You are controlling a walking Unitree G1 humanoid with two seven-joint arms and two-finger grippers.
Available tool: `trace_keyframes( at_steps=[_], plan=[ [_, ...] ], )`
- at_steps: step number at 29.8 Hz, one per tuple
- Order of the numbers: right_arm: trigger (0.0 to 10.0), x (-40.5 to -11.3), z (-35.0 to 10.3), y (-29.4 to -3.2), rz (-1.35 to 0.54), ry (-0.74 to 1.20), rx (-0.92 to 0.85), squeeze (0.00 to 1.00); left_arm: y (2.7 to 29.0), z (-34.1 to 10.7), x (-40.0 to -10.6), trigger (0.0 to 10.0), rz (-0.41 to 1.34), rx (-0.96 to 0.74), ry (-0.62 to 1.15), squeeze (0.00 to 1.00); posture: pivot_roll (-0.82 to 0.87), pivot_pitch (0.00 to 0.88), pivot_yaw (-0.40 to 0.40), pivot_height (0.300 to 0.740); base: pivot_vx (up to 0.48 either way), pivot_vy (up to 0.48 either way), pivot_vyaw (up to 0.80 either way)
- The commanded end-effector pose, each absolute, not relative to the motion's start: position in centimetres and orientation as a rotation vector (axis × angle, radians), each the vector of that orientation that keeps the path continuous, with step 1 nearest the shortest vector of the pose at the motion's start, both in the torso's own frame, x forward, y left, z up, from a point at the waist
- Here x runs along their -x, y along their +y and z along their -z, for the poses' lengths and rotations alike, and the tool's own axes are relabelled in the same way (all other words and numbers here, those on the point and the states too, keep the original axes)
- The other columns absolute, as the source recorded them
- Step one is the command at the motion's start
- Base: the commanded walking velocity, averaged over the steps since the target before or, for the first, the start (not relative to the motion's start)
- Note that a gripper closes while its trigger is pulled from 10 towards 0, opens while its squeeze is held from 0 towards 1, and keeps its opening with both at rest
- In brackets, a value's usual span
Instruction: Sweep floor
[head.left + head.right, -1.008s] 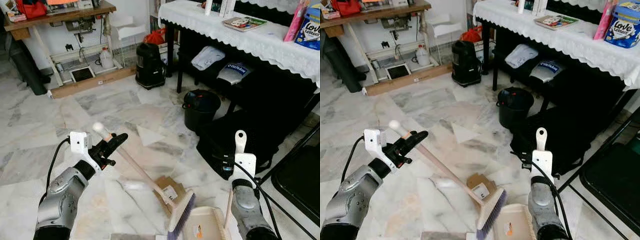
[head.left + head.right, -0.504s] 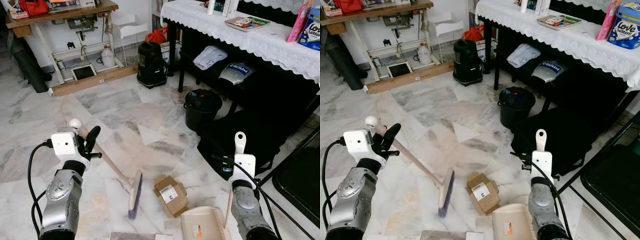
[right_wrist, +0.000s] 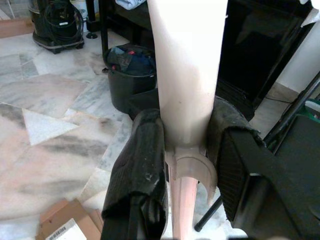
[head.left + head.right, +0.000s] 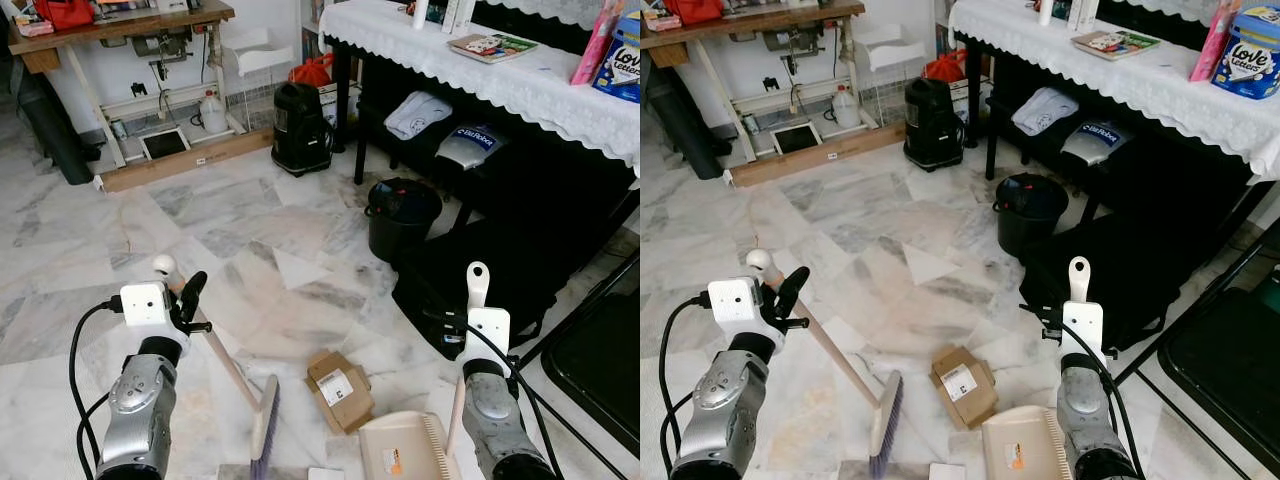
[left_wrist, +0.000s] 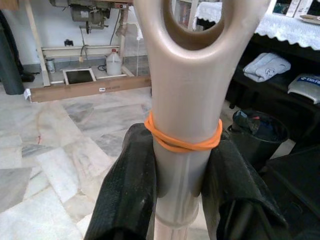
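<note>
The marble floor (image 4: 250, 210) is spreading out ahead, with a lace-covered table (image 4: 520, 75) standing along the right and a workbench (image 4: 120, 25) sitting at the far left. Under the table, a black bag (image 4: 460, 275) is lying on the floor beside a black bucket (image 4: 402, 215), and a black vacuum (image 4: 300, 128) is standing further back.

The left gripper (image 5: 175, 165) is clamping the top of the broom (image 4: 225, 365) handle, both black fingers (image 5: 130, 185) pressing against it just below an orange band (image 5: 182, 142). The handle is slanting down to the right, and the broom's head (image 4: 264, 438) is resting on the floor, near a small cardboard box (image 4: 340, 388) but apart from it.

The right gripper (image 3: 185, 150) is closing on the dustpan (image 4: 405, 450) handle, fingers squeezing it from both sides. The handle is standing nearly upright, and the pan is sitting on the floor just right of the box, which is lying between the broom's head and the pan.
</note>
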State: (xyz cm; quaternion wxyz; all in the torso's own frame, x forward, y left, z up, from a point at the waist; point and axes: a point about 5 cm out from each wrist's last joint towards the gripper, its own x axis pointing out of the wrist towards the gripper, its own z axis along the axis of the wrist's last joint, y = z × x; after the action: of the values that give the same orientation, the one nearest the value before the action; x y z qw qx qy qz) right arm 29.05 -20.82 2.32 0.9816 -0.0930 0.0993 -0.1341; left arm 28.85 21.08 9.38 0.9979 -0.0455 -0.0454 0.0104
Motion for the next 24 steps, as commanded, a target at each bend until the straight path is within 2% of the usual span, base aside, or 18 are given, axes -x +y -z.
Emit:
trace_keyframes(
  at_steps=[1,11,17,24],
  plan=[
    [10.0,-29.63,-3.02,-21.02,0.274,0.172,0.190,0.00,21.02,-10.37,-29.40,10.0,-0.020,0.084,-0.148,0.00,0.03,0.000,-0.006,0.740,0.000,0.000,0.00],
    [10.0,-29.55,-2.93,-21.07,0.270,0.177,0.194,0.00,20.86,-10.04,-29.34,10.0,-0.011,0.098,-0.135,0.00,0.03,0.000,-0.006,0.740,0.000,0.000,0.00],
    [10.0,-29.51,-2.91,-21.13,0.269,0.177,0.195,0.00,20.77,-10.02,-29.43,10.0,-0.012,0.099,-0.139,0.00,0.03,0.000,-0.008,0.740,-0.349,0.000,0.00],
    [10.0,-29.46,-2.89,-21.28,0.263,0.178,0.203,0.00,20.88,-9.62,-29.40,10.0,-0.019,0.095,-0.126,0.00,0.03,0.000,-0.012,0.740,-0.044,0.000,0.00]
  ],
)
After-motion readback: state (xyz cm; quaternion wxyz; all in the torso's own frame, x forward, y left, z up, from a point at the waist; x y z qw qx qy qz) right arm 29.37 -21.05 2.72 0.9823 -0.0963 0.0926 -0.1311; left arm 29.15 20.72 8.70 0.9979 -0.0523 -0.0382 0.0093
